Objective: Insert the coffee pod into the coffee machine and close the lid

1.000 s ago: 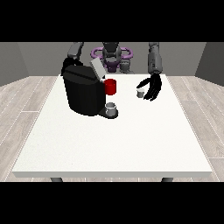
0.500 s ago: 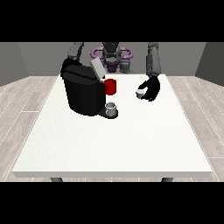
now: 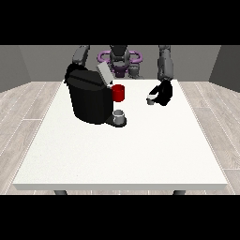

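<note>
Pod (image 3: 150, 100) gripped by hand at view's right (image 3: 161, 93), still on counter (image 3: 140, 150), right of machine (image 3: 89, 96); lid (image 3: 104, 74) open, insertion pending.

Even, diffuse light; white table (image 3: 117, 154) bright, no glare; faint shadow beside coffee machine (image 3: 89, 96); corners dimmer.

No text or label seems legible on anything here.

Hand at the view's right (image 3: 163, 93): black, fingers curled, arm angled down from far side. Arm at view's left reaches down, hand hidden
</note>
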{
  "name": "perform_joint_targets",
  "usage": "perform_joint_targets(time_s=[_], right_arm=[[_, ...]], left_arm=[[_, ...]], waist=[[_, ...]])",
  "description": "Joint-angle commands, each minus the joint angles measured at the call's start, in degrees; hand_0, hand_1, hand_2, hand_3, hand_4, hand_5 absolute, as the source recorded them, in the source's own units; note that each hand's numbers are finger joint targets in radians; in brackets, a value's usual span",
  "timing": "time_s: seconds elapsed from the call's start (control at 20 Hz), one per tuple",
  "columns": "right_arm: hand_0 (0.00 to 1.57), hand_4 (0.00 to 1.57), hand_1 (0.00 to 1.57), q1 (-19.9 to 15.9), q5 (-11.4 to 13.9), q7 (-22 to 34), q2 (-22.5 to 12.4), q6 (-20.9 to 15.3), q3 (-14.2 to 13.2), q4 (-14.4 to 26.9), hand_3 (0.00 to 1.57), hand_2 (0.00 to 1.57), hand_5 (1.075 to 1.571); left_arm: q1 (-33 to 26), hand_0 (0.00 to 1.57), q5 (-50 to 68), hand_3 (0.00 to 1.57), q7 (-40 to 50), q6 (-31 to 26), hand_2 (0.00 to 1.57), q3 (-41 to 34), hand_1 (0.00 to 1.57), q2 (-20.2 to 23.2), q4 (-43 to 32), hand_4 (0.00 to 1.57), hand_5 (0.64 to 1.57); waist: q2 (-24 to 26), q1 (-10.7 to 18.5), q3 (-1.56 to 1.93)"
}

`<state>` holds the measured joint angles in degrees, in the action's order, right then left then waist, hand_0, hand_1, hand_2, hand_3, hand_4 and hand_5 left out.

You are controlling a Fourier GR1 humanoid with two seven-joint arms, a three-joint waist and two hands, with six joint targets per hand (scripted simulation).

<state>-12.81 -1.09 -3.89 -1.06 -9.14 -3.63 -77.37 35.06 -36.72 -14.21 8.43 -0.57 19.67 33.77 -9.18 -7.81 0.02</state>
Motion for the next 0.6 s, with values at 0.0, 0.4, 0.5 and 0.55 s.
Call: perform_joint_targets(time_s=[0.0, 0.4, 0.5, 0.55], right_arm=[[0.00, 0.44, 0.00, 0.77, -0.57, -0.45, 0.46, -0.33, -0.59, 2.14, 0.00, 0.00, 1.571], [0.00, 0.51, 0.00, -2.72, -1.99, -2.78, -1.20, 1.58, -2.66, 7.87, 0.00, 0.00, 1.571], [0.00, 0.41, 0.00, -0.92, -1.42, -2.52, -1.62, 3.45, -0.73, 5.59, 0.00, 0.00, 1.571], [0.00, 0.46, 0.00, -1.73, -1.28, -1.71, -1.43, 1.78, -1.47, 6.49, 0.00, 0.00, 1.571]], left_arm=[[1.16, 1.47, 0.50, 1.41, -3.21, -2.48, 1.47, 0.06, 1.47, -0.26, 1.58, 0.61, 1.571], [9.88, 1.24, 0.71, 1.32, 4.16, -9.09, 1.33, 0.90, 1.24, -3.50, 6.49, 0.53, 1.571], [11.33, 1.26, 0.54, 1.29, 2.06, -11.44, 1.33, -0.21, 1.26, 1.27, 5.58, 0.54, 1.571], [9.67, 1.26, 0.45, 1.29, 0.66, -11.89, 1.33, 0.31, 1.26, 0.03, 6.68, 0.54, 1.571]], waist=[[1.59, 1.07, -0.03], [3.50, 1.32, 0.00], [3.69, -1.00, -0.02], [4.22, 0.77, -0.02]])
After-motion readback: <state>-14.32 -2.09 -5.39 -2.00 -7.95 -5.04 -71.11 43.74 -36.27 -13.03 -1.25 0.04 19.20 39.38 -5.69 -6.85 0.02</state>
